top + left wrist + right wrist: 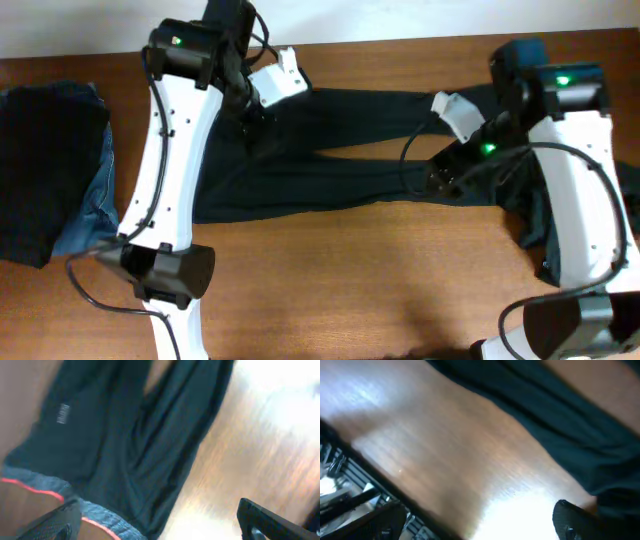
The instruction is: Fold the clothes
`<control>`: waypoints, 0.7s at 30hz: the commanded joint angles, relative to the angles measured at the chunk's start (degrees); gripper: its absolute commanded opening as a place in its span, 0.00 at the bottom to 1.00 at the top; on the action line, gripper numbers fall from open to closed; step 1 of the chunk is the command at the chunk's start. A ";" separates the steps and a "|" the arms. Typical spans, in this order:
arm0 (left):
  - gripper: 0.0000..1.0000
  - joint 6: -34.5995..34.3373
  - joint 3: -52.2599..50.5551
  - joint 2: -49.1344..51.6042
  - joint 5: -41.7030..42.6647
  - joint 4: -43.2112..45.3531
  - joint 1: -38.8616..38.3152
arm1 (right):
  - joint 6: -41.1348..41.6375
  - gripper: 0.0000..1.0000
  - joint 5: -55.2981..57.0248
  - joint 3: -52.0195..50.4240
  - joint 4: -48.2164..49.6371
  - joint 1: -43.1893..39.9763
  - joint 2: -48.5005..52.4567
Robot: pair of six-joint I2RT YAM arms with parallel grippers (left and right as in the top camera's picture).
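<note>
Black for the trousers (330, 185), stretched across the tabletop (350, 280), with grey red-edged waistband (30, 480) just beneath left pincer (157, 522) and one leg beside right pincer (480, 520). Hovering released on both sides, gripping nothing. Looks like positioning before the first fold. Next: pinch cloth cleanly, then lay the legs together.

Open wood in front, cloth across the middle.
Bare table (360, 280) between left arm (165, 170) and right arm (580, 200), free for passing. Farther back, blocked by trousers (330, 185) stretched left to right. Pile (45, 190) filling the left edge.
</note>
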 commanded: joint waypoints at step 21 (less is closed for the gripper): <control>0.79 -120.69 -32.26 0.37 -20.31 24.00 1.42 | 107.03 0.99 22.27 -26.45 24.37 -1.18 0.72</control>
